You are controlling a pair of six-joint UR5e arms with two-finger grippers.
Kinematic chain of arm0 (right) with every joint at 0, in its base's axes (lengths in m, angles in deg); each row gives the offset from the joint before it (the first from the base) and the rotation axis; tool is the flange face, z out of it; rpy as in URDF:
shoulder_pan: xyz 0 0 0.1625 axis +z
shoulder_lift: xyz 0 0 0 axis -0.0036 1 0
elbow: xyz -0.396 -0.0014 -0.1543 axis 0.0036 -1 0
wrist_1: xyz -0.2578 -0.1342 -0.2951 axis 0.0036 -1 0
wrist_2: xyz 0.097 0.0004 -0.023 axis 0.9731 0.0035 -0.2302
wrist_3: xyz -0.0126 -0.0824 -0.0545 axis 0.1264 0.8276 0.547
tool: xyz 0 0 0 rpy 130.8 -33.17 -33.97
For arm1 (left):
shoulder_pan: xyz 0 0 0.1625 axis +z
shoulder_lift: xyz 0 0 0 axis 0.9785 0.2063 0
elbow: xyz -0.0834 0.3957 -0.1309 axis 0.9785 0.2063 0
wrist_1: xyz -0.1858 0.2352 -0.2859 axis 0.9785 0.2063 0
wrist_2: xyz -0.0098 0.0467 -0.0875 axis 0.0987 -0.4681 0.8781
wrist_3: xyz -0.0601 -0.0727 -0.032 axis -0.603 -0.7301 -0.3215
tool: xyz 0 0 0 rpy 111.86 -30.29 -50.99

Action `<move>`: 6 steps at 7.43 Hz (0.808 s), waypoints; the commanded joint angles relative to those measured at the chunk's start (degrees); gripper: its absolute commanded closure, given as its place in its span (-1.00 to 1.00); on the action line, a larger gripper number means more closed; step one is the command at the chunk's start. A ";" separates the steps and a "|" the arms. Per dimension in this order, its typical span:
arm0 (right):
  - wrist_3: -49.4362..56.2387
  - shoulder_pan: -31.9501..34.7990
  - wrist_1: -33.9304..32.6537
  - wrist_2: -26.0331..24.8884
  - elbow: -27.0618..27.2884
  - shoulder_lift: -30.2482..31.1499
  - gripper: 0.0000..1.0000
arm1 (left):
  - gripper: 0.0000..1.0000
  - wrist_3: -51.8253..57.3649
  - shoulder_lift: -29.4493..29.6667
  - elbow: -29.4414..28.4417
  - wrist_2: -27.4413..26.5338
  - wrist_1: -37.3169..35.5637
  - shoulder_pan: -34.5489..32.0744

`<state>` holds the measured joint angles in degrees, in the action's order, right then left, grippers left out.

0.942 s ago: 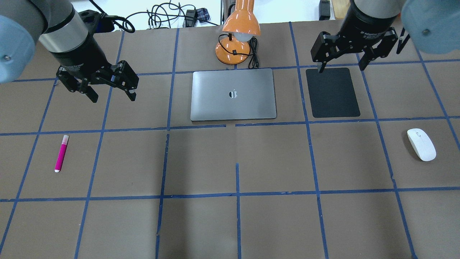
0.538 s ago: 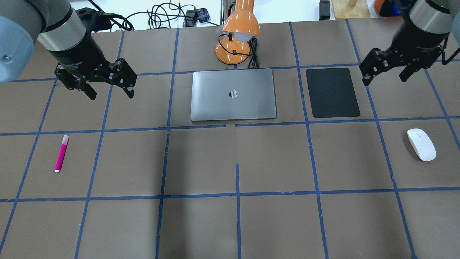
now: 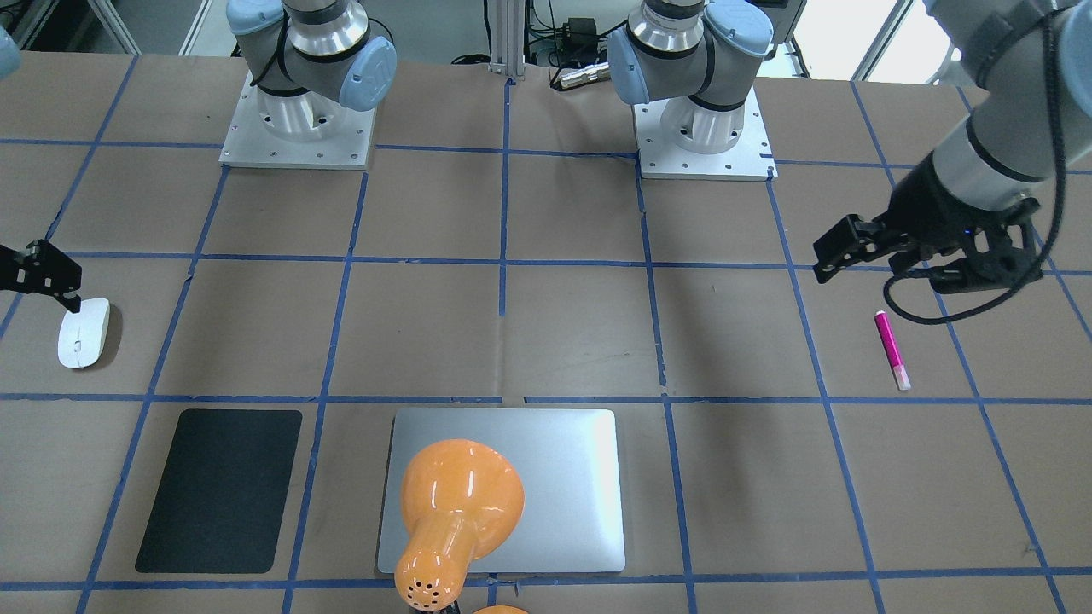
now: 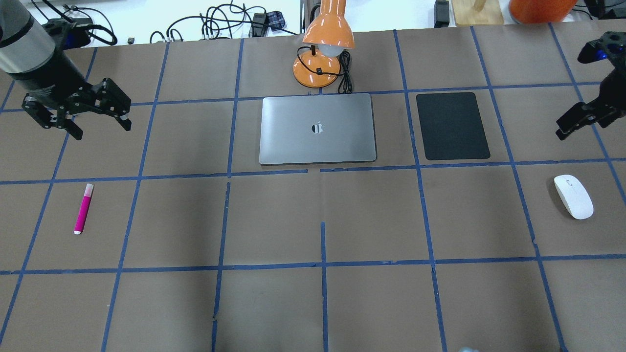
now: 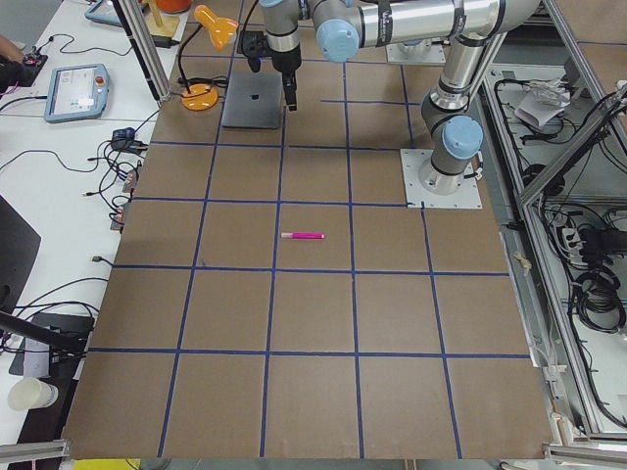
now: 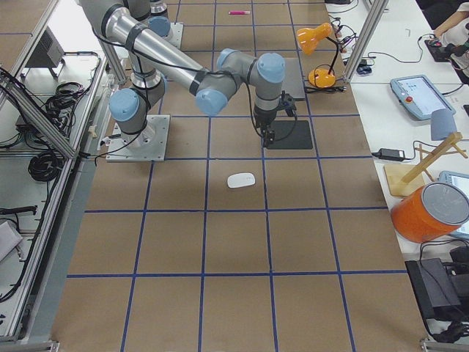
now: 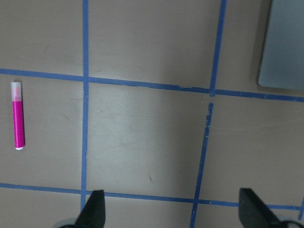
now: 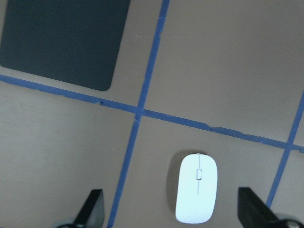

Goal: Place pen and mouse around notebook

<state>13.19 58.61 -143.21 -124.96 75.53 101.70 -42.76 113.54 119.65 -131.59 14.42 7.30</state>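
Note:
The magenta pen (image 4: pixel 83 209) lies at the table's near left, alone in a taped square. The white mouse (image 4: pixel 573 196) sits at the right edge. The silver notebook (image 4: pixel 318 128) lies flat at centre back. My left gripper (image 4: pixel 101 129) hangs open in the air behind the pen, which shows at the left of the left wrist view (image 7: pixel 18 115). My right gripper (image 8: pixel 170 199) is open above the table, with the mouse (image 8: pixel 197 187) below and between its fingers; one finger (image 4: pixel 570 126) shows at the overhead view's right edge.
A black mat (image 4: pixel 452 125) lies right of the notebook. An orange desk lamp (image 4: pixel 325 44) with a cable stands behind the notebook, its shade clear of the notebook. Blue tape lines grid the brown table.
The left gripper has moved left, to behind the pen. The right gripper has swung right, off the black mat and towards the mouse. Both stay open; pen, mouse and notebook have not moved.

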 commanded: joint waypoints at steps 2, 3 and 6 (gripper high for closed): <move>6.93 -6.50 -13.52 -0.47 5.39 -8.85 -1.00 | -1.00 17.73 5.36 4.46 -0.18 -11.34 12.66; 6.15 -6.61 -13.35 -1.34 6.44 -9.13 -1.00 | -1.00 24.04 7.03 8.58 -0.18 -19.75 16.53; 4.47 -6.52 -13.52 -5.30 10.40 -9.57 -1.00 | -1.00 27.53 11.86 19.14 -0.09 -33.61 20.79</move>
<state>17.80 52.12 -156.24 -129.58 84.61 92.69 -16.28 123.40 134.66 -131.76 -14.21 26.99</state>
